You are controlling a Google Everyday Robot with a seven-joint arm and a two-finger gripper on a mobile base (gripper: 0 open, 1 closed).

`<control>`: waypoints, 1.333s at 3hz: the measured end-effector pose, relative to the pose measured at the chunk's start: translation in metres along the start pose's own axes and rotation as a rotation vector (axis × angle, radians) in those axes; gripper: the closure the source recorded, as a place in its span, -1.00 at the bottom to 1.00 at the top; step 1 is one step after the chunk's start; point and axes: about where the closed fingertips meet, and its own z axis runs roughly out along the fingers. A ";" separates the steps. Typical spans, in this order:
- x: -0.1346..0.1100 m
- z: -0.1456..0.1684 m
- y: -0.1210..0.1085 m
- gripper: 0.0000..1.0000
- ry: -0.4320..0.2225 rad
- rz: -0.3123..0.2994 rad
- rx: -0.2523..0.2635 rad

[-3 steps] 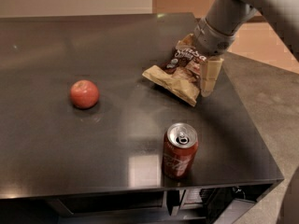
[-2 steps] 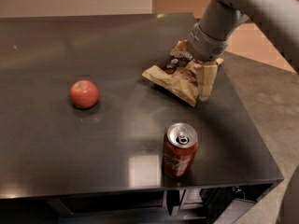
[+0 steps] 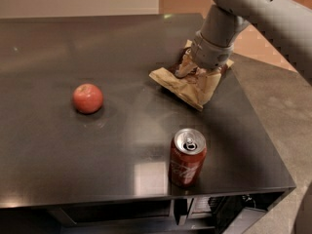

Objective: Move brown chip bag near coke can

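Observation:
The brown chip bag [image 3: 181,86] lies flat on the dark table [image 3: 97,169], right of centre towards the back. My gripper [image 3: 197,74] is down on the bag's middle, coming from the upper right. Its jaws are open and straddle the bag's top; most of the dark printed face is hidden under it, and the tan edge shows. The coke can [image 3: 187,157] stands upright near the table's front edge, in front of the bag and a hand's width from it.
A red apple [image 3: 87,98] sits on the left half of the table. The table's right edge [image 3: 258,126] runs close to the bag and the can. A grey floor lies beyond it on the right.
My gripper has moved left from the bag's right edge onto the bag and lowered over it. The bag, the can and the apple have not moved.

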 end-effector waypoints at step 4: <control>-0.032 -0.062 0.062 1.00 -0.051 -0.185 0.050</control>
